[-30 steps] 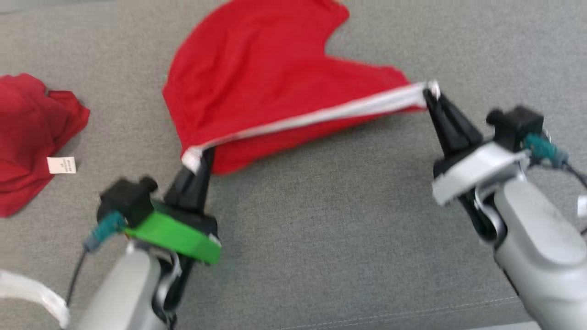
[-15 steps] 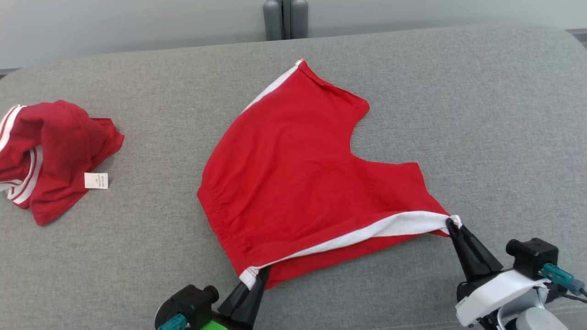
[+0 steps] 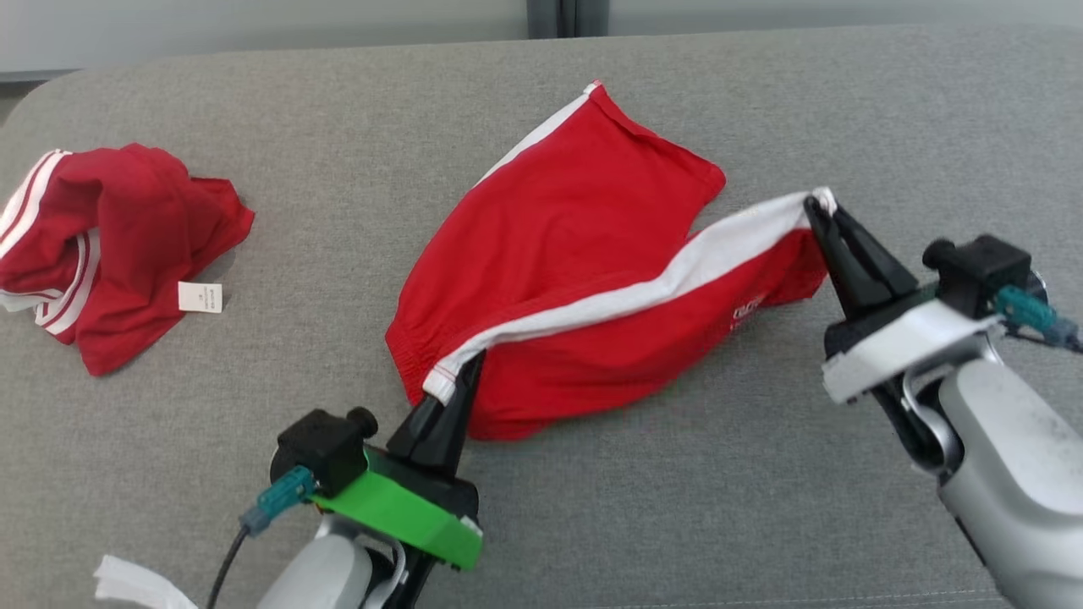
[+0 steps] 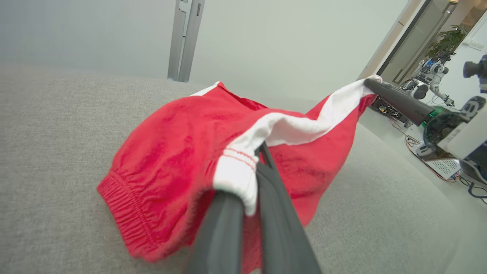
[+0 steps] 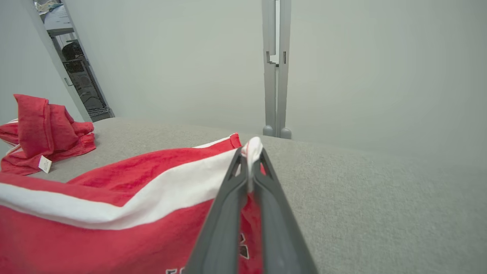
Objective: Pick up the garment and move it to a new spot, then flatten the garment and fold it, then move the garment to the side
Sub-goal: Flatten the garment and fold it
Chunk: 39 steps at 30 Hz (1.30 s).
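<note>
I have the garment (image 3: 584, 254) near the middle of the grey fabric surface (image 3: 677, 507). It is red, with a broad white stripe along the edge stretched between my two grippers. Its far part lies flat on the surface, while the near edge hangs lifted.

My left gripper (image 3: 468, 370) is pinched closed on the stripe's white end, by the gathered elastic band. My right gripper (image 3: 819, 205) is clamped tight on the stripe's other end. Small white lettering shows on the red below the stripe, near the right gripper.

Well off to the left lies a second crumpled red garment (image 3: 118, 245) with a white label (image 3: 200, 297).
</note>
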Available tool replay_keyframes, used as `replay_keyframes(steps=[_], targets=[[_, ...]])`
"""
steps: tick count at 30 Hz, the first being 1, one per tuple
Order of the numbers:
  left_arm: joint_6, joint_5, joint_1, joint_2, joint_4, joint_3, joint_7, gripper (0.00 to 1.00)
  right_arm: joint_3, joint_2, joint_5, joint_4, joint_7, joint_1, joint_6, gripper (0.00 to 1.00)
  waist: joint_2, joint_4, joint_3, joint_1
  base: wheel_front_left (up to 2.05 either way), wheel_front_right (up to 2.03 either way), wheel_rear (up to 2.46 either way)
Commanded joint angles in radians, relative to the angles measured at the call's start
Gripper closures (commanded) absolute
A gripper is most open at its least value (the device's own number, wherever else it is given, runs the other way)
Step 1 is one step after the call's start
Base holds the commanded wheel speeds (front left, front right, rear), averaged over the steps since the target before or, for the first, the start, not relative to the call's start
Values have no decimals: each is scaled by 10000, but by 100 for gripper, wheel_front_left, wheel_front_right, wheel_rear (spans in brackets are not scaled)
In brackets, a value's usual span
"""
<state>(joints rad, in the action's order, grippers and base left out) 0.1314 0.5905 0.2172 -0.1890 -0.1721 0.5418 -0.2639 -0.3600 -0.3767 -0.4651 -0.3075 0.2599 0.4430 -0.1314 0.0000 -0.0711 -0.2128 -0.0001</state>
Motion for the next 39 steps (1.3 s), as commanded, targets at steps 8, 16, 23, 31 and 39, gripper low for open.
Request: replay_keyframes(steps=[8,16,23,31,39], targets=[[-16,331,1831,571,-977,-611,-3,100,-1293,197,-148,-3056,-394,3962,16,100,0,-1347,-1453,1,0,0,0],[-16,572,3383,1106,-2211,-507,-3,100,-1724,763,-405,-6098,-291,6428,16,100,0,-2148,-2237,1,0,0,0],[-16,278,3990,1327,-2926,-481,-3,0,-2147,1188,-335,-7792,-71,7451,16,0,0,-2279,-2520,1,0,0,0],[-16,-623,3282,1348,-2894,-820,-3,0,-2321,1026,-633,-8395,51,6862,16,0,0,-2158,-1918,1,0,0,0],[-16,-1624,1595,1100,-1628,-2156,-3,0,-2405,631,-1236,-8809,21,6019,16,0,0,-2248,-1385,1,0,0,0]])
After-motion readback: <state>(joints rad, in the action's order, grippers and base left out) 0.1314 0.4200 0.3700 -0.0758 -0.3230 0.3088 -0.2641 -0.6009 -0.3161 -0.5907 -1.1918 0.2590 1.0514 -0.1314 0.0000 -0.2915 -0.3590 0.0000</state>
